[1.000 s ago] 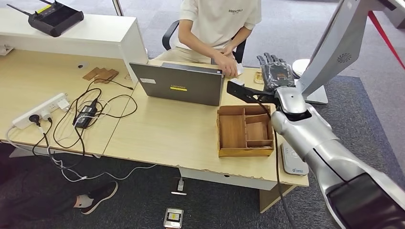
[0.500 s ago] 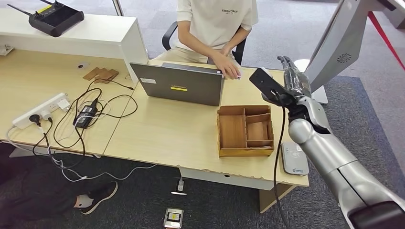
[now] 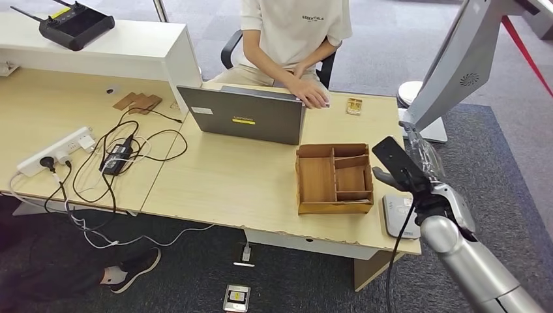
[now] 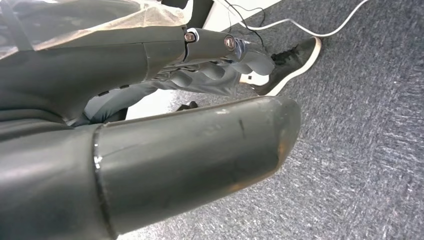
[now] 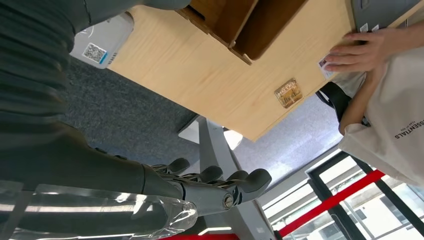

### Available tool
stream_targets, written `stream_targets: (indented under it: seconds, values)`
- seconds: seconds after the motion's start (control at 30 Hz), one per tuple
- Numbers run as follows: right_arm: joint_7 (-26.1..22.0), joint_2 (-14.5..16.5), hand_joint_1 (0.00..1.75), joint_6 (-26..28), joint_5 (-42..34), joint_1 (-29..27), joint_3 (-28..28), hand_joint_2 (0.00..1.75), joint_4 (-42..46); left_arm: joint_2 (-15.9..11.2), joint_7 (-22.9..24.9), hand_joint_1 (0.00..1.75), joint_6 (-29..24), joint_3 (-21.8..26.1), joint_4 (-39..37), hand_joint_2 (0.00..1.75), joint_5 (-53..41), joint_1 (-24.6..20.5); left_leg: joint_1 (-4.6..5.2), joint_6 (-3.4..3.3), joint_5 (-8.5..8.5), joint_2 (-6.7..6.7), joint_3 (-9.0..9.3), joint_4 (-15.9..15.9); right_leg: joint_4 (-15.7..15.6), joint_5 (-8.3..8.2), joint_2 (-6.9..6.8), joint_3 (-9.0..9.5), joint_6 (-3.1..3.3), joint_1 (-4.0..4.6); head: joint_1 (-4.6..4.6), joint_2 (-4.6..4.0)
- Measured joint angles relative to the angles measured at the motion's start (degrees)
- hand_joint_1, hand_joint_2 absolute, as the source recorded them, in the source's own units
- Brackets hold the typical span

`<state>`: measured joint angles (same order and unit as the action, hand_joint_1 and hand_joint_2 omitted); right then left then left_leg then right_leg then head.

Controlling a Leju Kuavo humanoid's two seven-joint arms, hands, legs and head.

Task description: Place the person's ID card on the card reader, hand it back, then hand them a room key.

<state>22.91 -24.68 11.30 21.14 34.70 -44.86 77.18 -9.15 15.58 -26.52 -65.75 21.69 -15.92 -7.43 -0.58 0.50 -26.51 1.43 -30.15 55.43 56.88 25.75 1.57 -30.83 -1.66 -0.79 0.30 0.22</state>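
Silver arm (image 3: pixel 469 267), dark-fingered robot hand (image 5: pixel 210 187)

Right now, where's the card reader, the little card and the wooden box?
card reader (image 3: pixel 395 218), head view, its white top.
little card (image 3: pixel 354 105), head view, its middle.
wooden box (image 3: pixel 317 180), head view, floor of its big compartment.

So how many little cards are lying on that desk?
2 that I can see: a small brown card lies on the desk's far edge, just beyond the person's hand, and another is partly under the fingers. The laptop or that hand might hide others.
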Motion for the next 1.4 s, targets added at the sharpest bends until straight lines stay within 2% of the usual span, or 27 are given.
stream_targets:
  seconds: [0.23,0.73,1.4]
  values:
    - [0.1,-0.7,0.0,-0.8,3.2,-4.2,0.8,1.75,2.7,0.0,0.3,0.0,0.0,0.0,0.0,0.0,-0.1,-0.3,0.0,0.0,0.0,-0.01,-0.01,0.0,0.0,0.0,0.0,0.01,0.0,0.0,0.0,0.0]
    - [1.8,-0.2,0.0,-10.1,19.1,-6.5,-0.7,1.75,2.7,0.1,0.9,0.0,0.9,-0.1,0.1,0.0,-0.3,-1.0,0.0,0.0,0.0,0.0,-0.03,0.0,0.0,0.0,0.0,0.0,0.0,0.0,0.0,0.0]
    - [1.0,1.0,0.0,-13.0,21.7,-6.7,-1.6,1.75,1.9,0.1,1.6,0.0,1.3,-0.1,0.6,0.0,-1.0,-1.5,0.0,0.0,0.0,0.0,-0.03,0.0,0.0,0.0,0.0,0.0,0.0,0.0,0.01,0.0]
